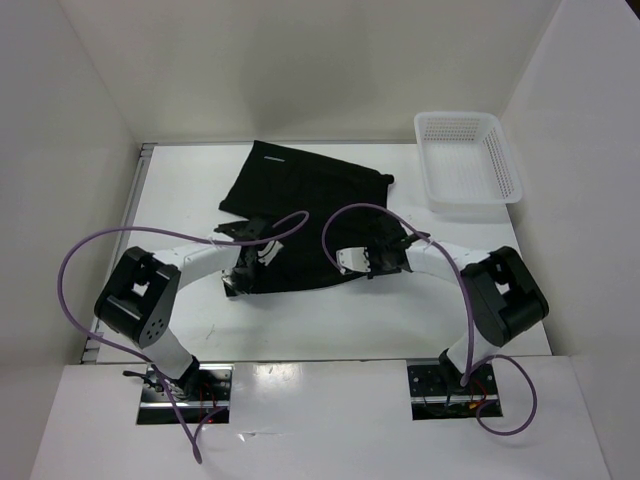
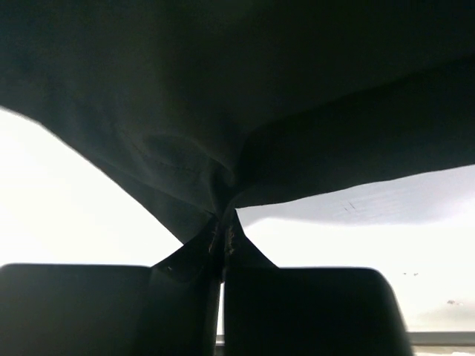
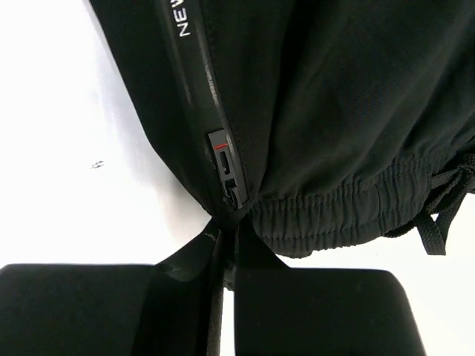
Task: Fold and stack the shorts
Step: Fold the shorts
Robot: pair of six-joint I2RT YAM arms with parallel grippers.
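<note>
**Top view.** The shorts [image 1: 300, 215] lie spread on the table [image 1: 350, 325], left of the basket [image 1: 470, 160] and only a small gap from it. The left gripper [image 1: 240, 272] and right gripper [image 1: 352, 262] both sit on the fabric edge farthest from the basket's back wall.

**Left wrist view.** The left jaws are clenched on a pinch of black cloth, which rises from them as a tent. I judge the hold secure.

**Right wrist view.** The right jaws are clamped on the edge just below the zipper pull [image 3: 225, 167], beside the elastic waistband [image 3: 334, 215].

**Procedure.** I judge the step to be the first fold.
- Raise both pinches together and level.
- Carry them toward the basket's far side.
- Lay the cloth down before releasing it.

**Hazards.**
- The drawstring [image 3: 445, 200] hangs loose on the basket side and may trail out of the fold.
- Each purple cable [image 1: 300, 222] loops over the fabric and could drag on it.
- The basket itself stands off the fold path.
</note>
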